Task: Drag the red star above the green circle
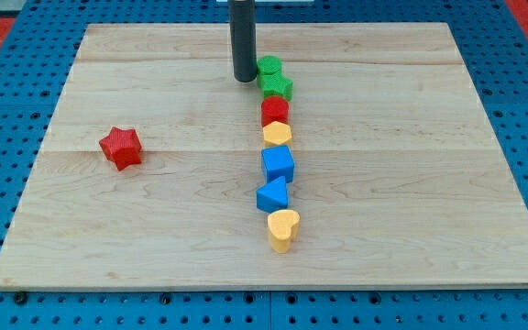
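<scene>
Red star (121, 148): lies alone at the view's left, well apart from your tip (244, 80) (a bare rod, nothing to pinch with), which stands just left of the green circle (269, 68).

No text, label, brand, number or sign can be read anywhere: not on the wooden tabletop (154, 229), and not on the coloured blocks, though any fine marking on them would likely be too small to make out.

Two green (269, 66) (278, 87), two red (121, 148) (275, 111), two yellow (277, 134) (283, 229), two blue blocks (279, 164) (273, 196)
</scene>
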